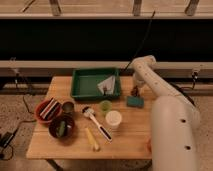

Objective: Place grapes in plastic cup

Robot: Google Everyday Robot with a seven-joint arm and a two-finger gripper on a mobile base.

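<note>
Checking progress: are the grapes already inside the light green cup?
No, the grapes sit on the table beside the sponge, at the gripper, away from the plastic cup.

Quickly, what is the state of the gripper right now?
Gripper: down at the grapes; whether it is open, shut or holding them cannot be told.

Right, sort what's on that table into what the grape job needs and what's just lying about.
Job: grapes, light green plastic cup, gripper down over the grapes.
Lying about: green tray, teal sponge, white cup, metal cup, red bowl, dark bowl, brush.
</note>
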